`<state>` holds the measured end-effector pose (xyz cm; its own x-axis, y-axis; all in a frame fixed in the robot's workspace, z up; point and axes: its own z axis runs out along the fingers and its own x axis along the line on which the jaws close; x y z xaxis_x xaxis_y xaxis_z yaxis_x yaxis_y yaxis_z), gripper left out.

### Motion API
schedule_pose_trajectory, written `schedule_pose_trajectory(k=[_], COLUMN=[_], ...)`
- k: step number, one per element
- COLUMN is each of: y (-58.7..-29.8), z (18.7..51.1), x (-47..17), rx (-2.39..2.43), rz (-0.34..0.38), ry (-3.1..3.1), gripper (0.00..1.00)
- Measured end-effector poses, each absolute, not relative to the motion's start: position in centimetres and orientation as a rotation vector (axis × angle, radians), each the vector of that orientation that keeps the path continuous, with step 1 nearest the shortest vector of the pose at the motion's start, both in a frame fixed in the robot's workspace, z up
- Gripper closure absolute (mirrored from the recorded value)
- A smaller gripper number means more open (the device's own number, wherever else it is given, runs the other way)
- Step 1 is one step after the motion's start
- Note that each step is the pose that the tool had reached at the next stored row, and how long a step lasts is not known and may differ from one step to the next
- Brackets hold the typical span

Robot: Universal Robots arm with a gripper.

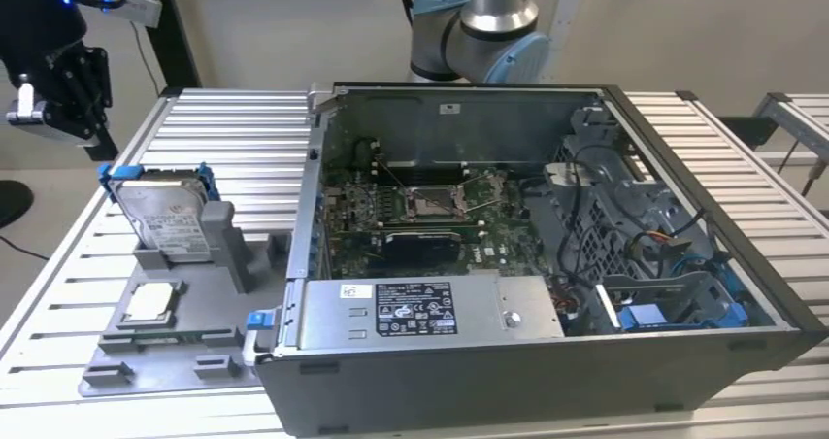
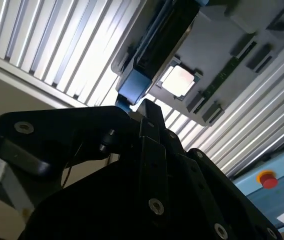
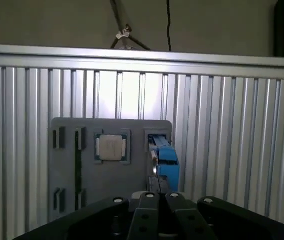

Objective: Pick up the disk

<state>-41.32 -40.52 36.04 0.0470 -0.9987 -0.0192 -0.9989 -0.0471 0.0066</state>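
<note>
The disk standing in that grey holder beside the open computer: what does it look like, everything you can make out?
The disk is a flat, rectangular slab of silver-grey metal with a white label on its broad face. A blue plastic bracket frames its edges. It stands on edge, roughly upright, its lower part slotted into a grey holder on the ribbed metal table, at the exterior view's left of the open computer case. Only the holder touches it.
</note>
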Motion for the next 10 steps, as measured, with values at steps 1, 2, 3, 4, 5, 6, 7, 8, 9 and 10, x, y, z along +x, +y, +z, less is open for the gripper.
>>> schedule_pose_trajectory(k=[1,2,3,4,5,6,7,8,9,10], y=[-40.51,-40.50,-40.49,-40.47,-40.43,-40.39,-40.37,-40.35,-40.30,-40.26], z=[36.02,36.02,36.02,36.02,36.01,36.00,35.99,35.98,35.97,35.96], x=[-41.32,-41.33,-41.33,-41.33,-41.32,-41.32,-41.32,-41.32,-41.31,-41.30], rx=[-2.281,-2.293,-2.303,-2.311,-2.315,-2.316,-2.316,-2.315,-2.315,-2.315], rz=[0.029,0.029,0.030,0.030,0.031,0.031,0.031,0.031,0.032,0.032], ry=[2.148,2.134,2.123,2.113,2.108,2.106,2.105,2.105,2.104,2.105], gripper=[1.00,1.00,1.00,1.00,1.00,1.00,1.00,1.00,1.00,1.00])
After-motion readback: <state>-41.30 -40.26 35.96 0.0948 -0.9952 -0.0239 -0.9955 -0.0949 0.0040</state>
